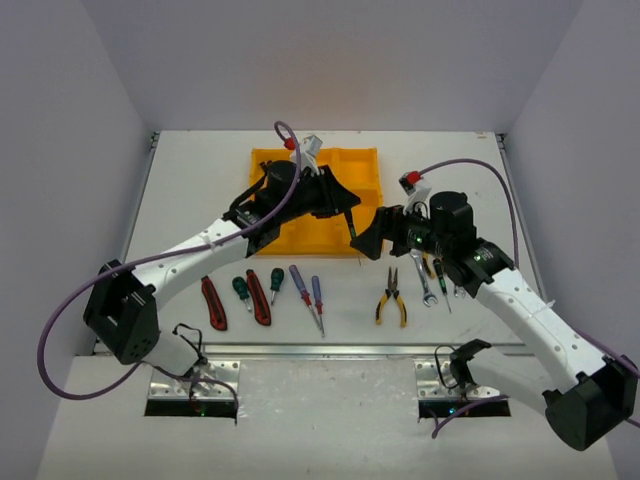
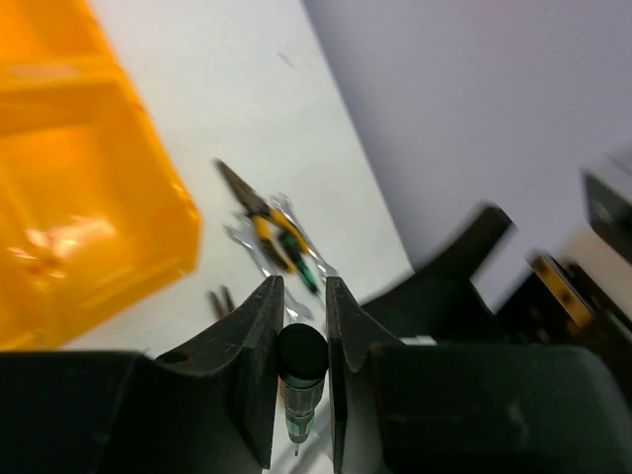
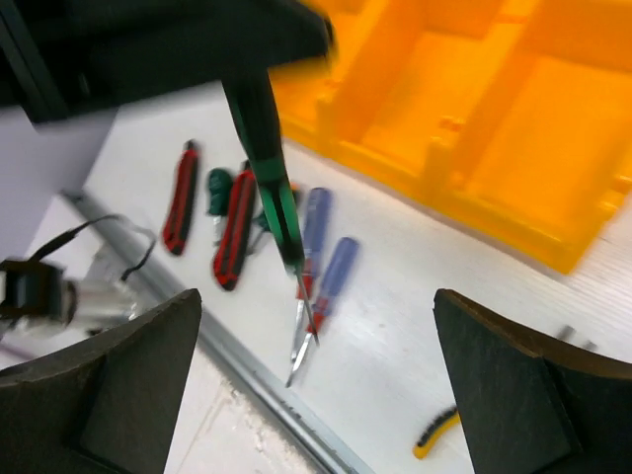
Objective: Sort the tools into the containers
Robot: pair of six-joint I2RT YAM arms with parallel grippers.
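Observation:
My left gripper is shut on a slim dark green driver, which hangs tip down by the front right corner of the yellow tray. In the left wrist view the driver sits between the closed fingers. My right gripper is open and empty just right of the driver, which hangs in the right wrist view. On the table lie red-black knives, green screwdrivers, purple screwdrivers, yellow pliers and a wrench.
More pliers, wrenches and a slim driver lie in a cluster under my right arm. The two grippers are very close together. A metal rail runs along the table's near edge. Walls enclose the table on three sides.

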